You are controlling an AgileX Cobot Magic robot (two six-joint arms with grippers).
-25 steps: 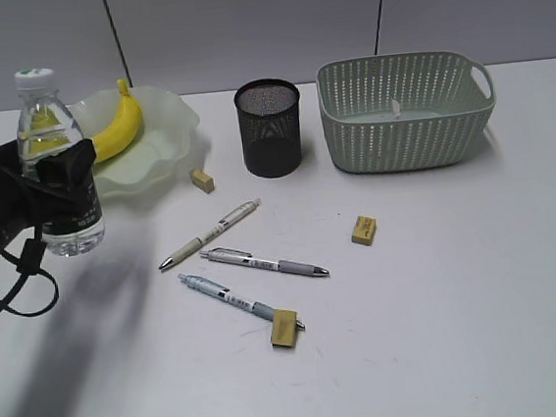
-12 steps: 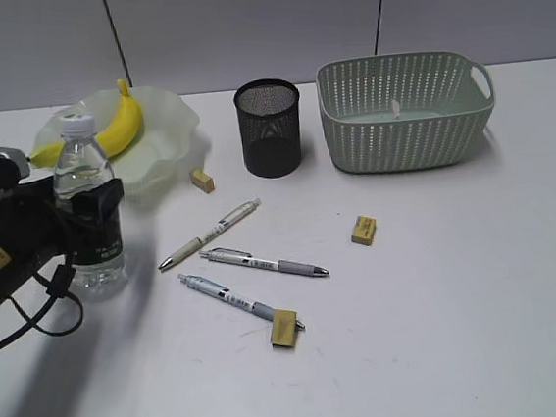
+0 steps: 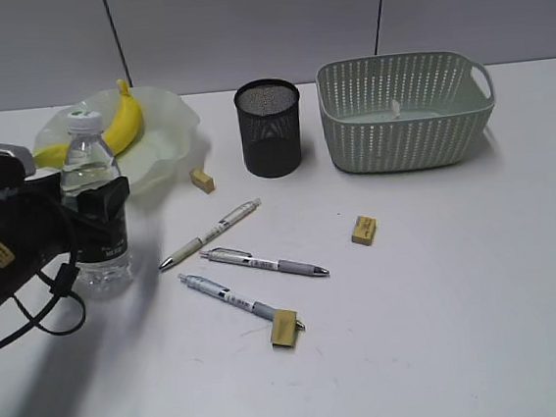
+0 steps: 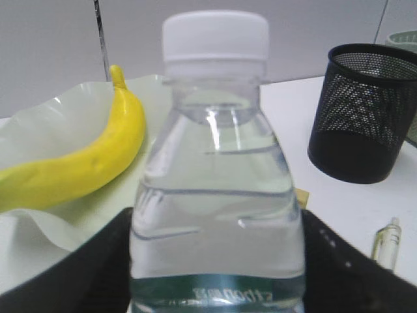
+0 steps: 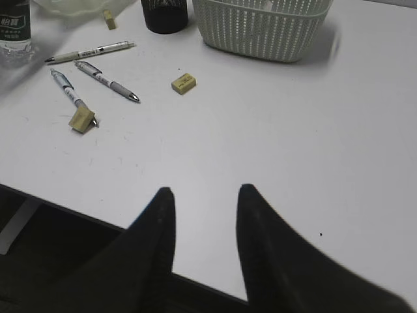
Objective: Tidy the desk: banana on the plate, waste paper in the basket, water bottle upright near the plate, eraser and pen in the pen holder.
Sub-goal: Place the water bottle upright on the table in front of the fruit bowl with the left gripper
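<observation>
Water bottle (image 3: pixel 96 211) held upright in left gripper (image 3: pixel 86 209), long axis vertical, base at worktop (image 3: pixel 445 311). Plate (image 3: pixel 166 116) just beyond gripper. Right gripper (image 5: pixel 205 222) part-open, empty, well apart from pens, erasers.

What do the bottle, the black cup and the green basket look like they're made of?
The bottle looks like clear, glossy plastic: the water shows through and its ribs catch the light. The black cup appears to be matte metal mesh, as its wall is a fine see-through grid. The green basket looks like matte moulded plastic, with rows of small holes in smooth walls.
</observation>
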